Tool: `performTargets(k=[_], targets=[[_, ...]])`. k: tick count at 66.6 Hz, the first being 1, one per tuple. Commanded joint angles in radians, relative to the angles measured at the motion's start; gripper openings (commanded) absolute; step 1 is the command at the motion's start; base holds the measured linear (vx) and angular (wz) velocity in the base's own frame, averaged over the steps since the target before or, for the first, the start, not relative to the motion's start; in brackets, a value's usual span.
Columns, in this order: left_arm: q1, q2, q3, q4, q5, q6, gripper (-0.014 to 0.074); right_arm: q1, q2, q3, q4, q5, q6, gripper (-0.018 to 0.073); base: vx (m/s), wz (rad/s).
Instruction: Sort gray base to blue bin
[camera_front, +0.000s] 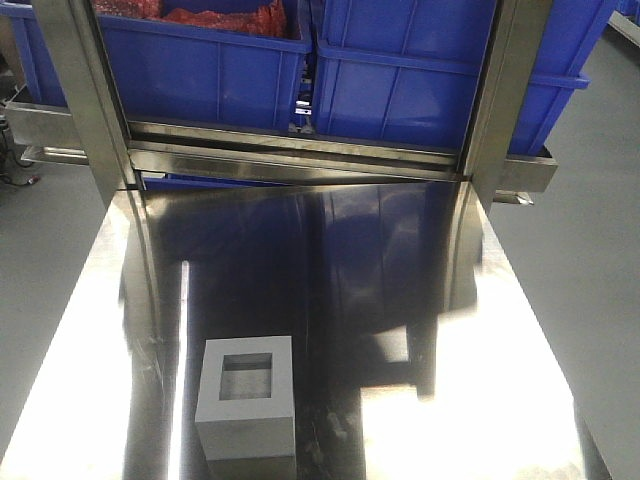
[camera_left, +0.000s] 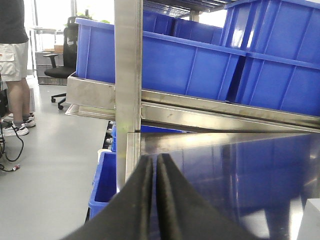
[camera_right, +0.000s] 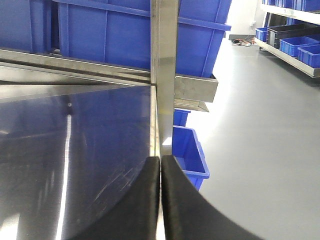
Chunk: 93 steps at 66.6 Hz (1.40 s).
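Note:
The gray base (camera_front: 247, 405) sits on the steel table (camera_front: 400, 300) near its front edge, left of centre, with its square recess facing up. Its pale corner (camera_left: 311, 220) shows at the bottom right of the left wrist view. A blue bin (camera_front: 420, 90) stands on the rack behind the table, beside another alike (camera_front: 190, 70) that holds red material. My left gripper (camera_left: 155, 157) is shut with nothing in it, over the table's left edge. My right gripper (camera_right: 160, 159) is shut and empty at the table's right edge. Neither gripper shows in the front view.
Steel rack posts (camera_front: 85, 100) (camera_front: 505, 100) rise at the table's back corners, and a rail (camera_front: 300, 155) runs under the bins. Smaller blue bins (camera_left: 102, 182) (camera_right: 190, 155) sit on the floor on both sides. A person (camera_left: 12, 65) and an office chair (camera_left: 62, 70) are far left.

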Motion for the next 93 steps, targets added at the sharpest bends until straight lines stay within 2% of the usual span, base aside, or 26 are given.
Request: performTargets(k=[1, 73, 82, 93], targets=[[-0.005, -0.016, -0.012, -0.001, -0.079, -0.007, -0.0007, -0.002, -0.007, 0.006, -0.009, -0.078, -0.012, -0.0005, 0.0, 0.0], [-0.005, -0.016, -0.012, -0.001, -0.08, -0.007, -0.0007, -0.002, -0.007, 0.006, -0.009, -0.078, -0.012, -0.0005, 0.0, 0.0], [-0.005, -0.016, -0.012, 0.016, -0.12, -0.003, -0.0007, -0.002, -0.007, 0.006, -0.009, -0.078, -0.012, -0.0005, 0.0, 0.0], [-0.006, -0.009, -0.071, -0.003, -0.128, -0.009, -0.0007, -0.002, -0.007, 0.006, -0.009, -0.078, -0.012, -0.0005, 0.0, 0.0]])
